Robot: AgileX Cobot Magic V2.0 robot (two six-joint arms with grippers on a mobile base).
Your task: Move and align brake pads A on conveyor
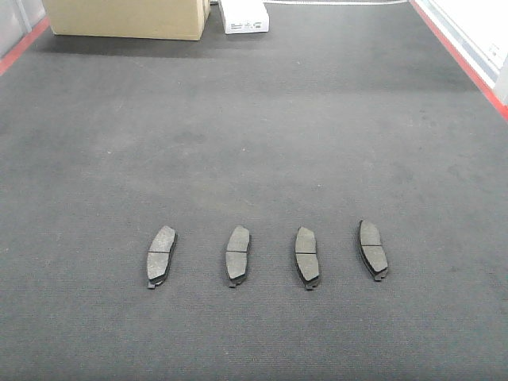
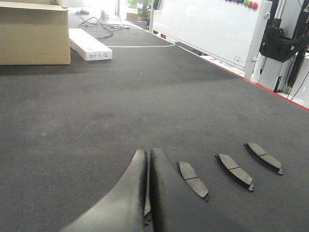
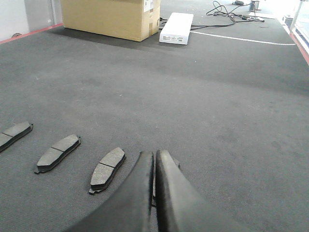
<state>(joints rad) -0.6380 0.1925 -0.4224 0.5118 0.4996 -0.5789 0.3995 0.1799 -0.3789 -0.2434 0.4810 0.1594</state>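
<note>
Several dark-grey brake pads A lie in a row across the near part of the charcoal conveyor (image 1: 254, 135), each pointing roughly away from me: leftmost (image 1: 162, 255), then (image 1: 237, 254), (image 1: 306, 256), rightmost (image 1: 372, 249). Neither gripper shows in the front view. In the left wrist view my left gripper (image 2: 148, 152) is shut and empty, hovering over the leftmost pad, of which only a sliver shows between the fingers; another pad (image 2: 193, 179) lies just right of it. My right gripper (image 3: 155, 153) is likewise shut and empty over the rightmost pad, with a neighbouring pad (image 3: 107, 169) to its left.
A cardboard box (image 1: 127, 17) and a white carton (image 1: 244, 16) stand at the belt's far end, with cables (image 3: 231, 12) behind. Red strips (image 1: 460, 55) mark the belt's side edges. A white panel (image 2: 207, 29) and a black stand (image 2: 285, 38) lie beyond the right edge.
</note>
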